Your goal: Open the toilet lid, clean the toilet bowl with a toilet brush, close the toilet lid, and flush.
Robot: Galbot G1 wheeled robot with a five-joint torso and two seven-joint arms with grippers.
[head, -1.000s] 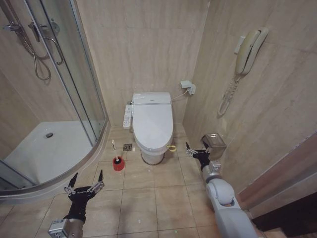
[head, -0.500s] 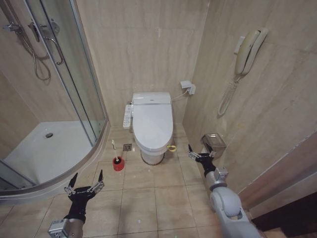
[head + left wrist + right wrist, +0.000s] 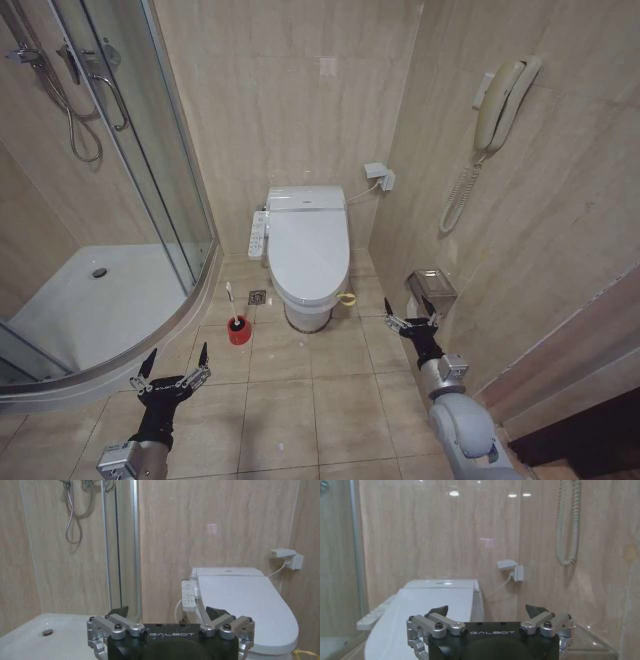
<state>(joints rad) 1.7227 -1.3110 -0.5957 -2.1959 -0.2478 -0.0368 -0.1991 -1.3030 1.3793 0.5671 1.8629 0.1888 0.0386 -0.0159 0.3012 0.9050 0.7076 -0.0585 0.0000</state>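
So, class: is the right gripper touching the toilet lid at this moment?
Apart. The head view shows the right gripper, open, off to the side of the closed toilet lid, with bare floor tile between them.

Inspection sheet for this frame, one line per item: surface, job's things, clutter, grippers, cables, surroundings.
Surface: beige tiled floor, small floor drain beside the toilet.
Job's things: toilet lid shut over the toilet bowl, yellow-green loop at its edge; toilet brush standing in its red holder on the floor.
Clutter: clear box by the right wall.
Grippers: left gripper open, low over the floor; right gripper open, right of the bowl, empty.
Cables: coiled handset cord; wire from wall box to the toilet.
Surroundings: glass shower stall, wall phone.
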